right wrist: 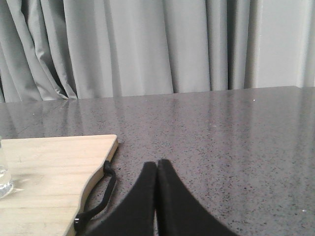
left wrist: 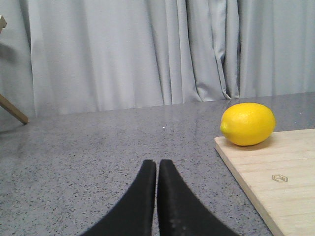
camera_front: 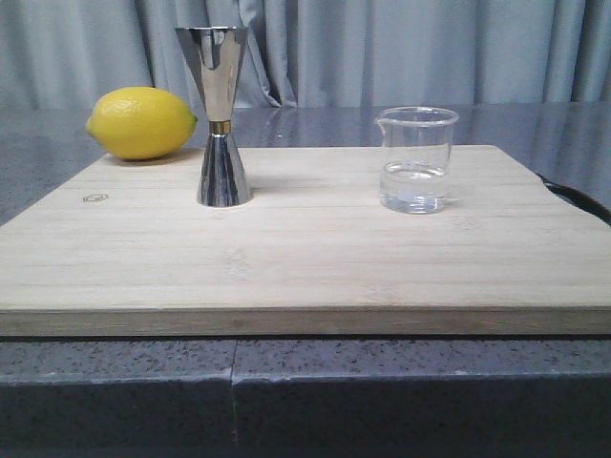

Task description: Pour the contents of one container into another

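a pale wooden board [camera_front: 305, 258] fills the middle of the front view, lying on a speckled grey counter [camera_front: 115, 382] with grey curtains [camera_front: 430, 48] behind. the jigger [camera_front: 219, 116] stands upright on the board, left of centre in the frame, its gold band at the narrow waist. the beaker [camera_front: 414, 158] stands upright on the board too, right of centre, well apart from the jigger, with clear liquid in its lower part and its lip turned to the left. a lemon [camera_front: 141, 122] lies at the board's far left edge, in the upper left of the frame, near the jigger but not touching it.

neither arm shows in the front view. in the left wrist view the left gripper [left wrist: 157, 164] has its black fingers pressed together over bare counter, holding nothing, with the lemon and the board's corner at the right of that frame. in the right wrist view the right gripper [right wrist: 157, 164] is likewise pressed together and empty, over the counter beside the board's black handle loop [right wrist: 98, 201]; a sliver of the beaker shows at the left edge.
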Robot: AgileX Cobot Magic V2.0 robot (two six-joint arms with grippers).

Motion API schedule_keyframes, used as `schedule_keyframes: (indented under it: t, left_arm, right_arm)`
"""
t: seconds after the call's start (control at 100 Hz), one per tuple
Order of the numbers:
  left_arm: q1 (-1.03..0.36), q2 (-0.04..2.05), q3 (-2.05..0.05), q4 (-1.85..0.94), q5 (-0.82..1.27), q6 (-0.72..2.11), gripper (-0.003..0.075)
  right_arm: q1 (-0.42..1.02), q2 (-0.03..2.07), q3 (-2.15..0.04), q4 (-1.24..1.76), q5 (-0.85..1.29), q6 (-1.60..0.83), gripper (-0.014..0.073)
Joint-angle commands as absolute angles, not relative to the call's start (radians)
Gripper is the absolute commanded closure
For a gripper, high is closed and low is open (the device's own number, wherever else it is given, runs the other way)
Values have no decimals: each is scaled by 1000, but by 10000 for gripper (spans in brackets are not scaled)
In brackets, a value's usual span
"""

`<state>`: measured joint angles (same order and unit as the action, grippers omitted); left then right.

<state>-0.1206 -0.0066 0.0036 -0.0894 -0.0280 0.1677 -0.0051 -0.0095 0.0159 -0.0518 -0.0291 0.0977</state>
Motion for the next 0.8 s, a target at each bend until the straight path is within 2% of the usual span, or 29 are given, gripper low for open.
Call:
schedule_keyframes:
  t: [0.0, 0.79]
  left_arm:
    - [-119, -31, 7, -99, -102, 167, 739]
    - [-119, -31, 7, -99, -102, 167, 739]
  right_arm:
    - [-9, -32, 44, -63, -104, 87, 660]
    - [-9, -32, 44, -63, -114, 87, 660]
